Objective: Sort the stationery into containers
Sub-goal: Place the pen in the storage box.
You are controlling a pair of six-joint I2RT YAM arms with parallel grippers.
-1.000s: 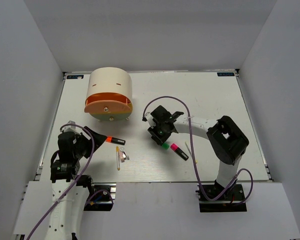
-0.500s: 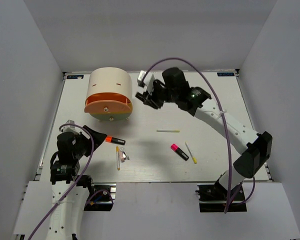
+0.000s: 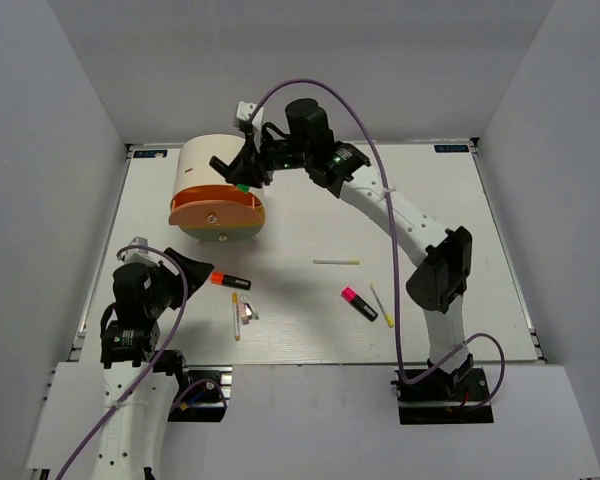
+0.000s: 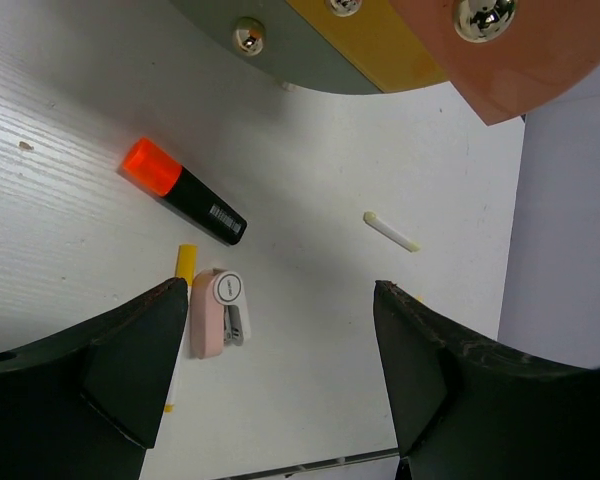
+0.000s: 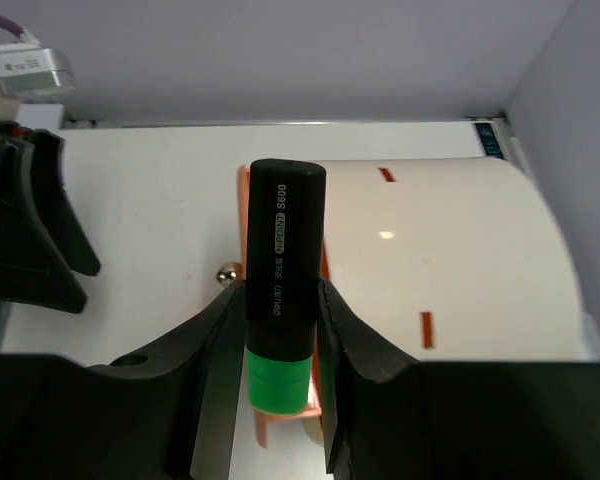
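Observation:
My right gripper is shut on the green-capped black marker and holds it above the open orange drawer of the cream cylindrical cabinet. My left gripper is open and empty, low at the left. Just ahead of it lie the orange-capped marker, a pinkish clip-like piece and a yellow stick. A pink-capped marker and two more thin sticks lie at centre right. The left wrist view shows the drawer fronts with knobs.
The white tabletop is walled in by grey panels. The right arm reaches diagonally across the table from its base at bottom right. The drawer's orange rim shows under the held marker in the right wrist view.
My right gripper has lifted the green-capped marker from beside the pink one, swung it up and left across the table, and now holds it over the orange drawer. The left arm has not moved.

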